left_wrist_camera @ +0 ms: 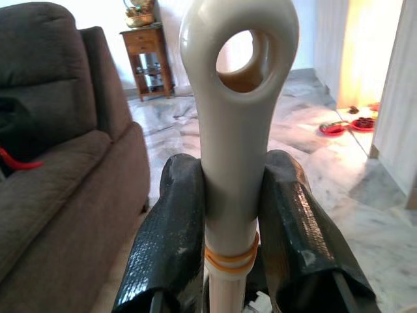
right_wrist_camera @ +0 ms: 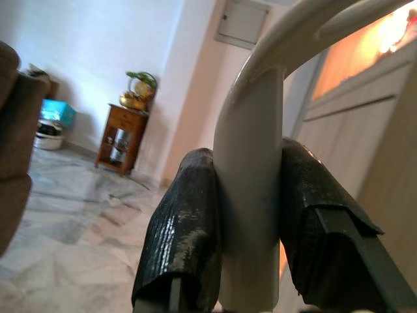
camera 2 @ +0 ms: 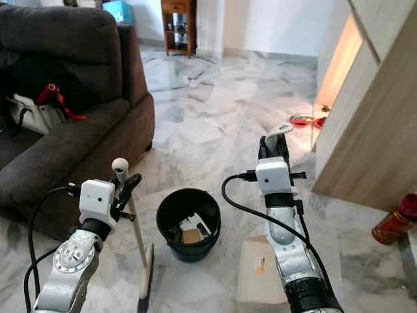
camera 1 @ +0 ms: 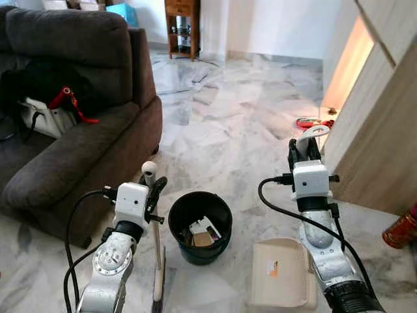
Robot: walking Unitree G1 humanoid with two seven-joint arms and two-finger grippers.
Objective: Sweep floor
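Observation:
My left gripper (camera 1: 154,193) is shut on the cream broom handle (camera 1: 149,171), just below its ring-shaped top (left_wrist_camera: 238,59); both black fingers (left_wrist_camera: 171,241) press against its sides. The broom stands nearly upright, its head (camera 1: 158,287) on the marble floor left of a black bin (camera 1: 200,225) that holds scraps of paper. My right gripper (camera 1: 305,150) is shut on the curved cream dustpan handle (right_wrist_camera: 251,195). The dustpan's pan (camera 1: 280,277) rests on the floor right of the bin, below that arm.
A dark brown sofa (camera 1: 78,130) stands close on the left with a white bag (camera 1: 45,119) on its seat. A wooden cabinet (camera 1: 381,137) runs along the right, a red can (camera 1: 401,229) at its foot. Red items (camera 1: 311,122) lie farther ahead. Marble floor stretches ahead.

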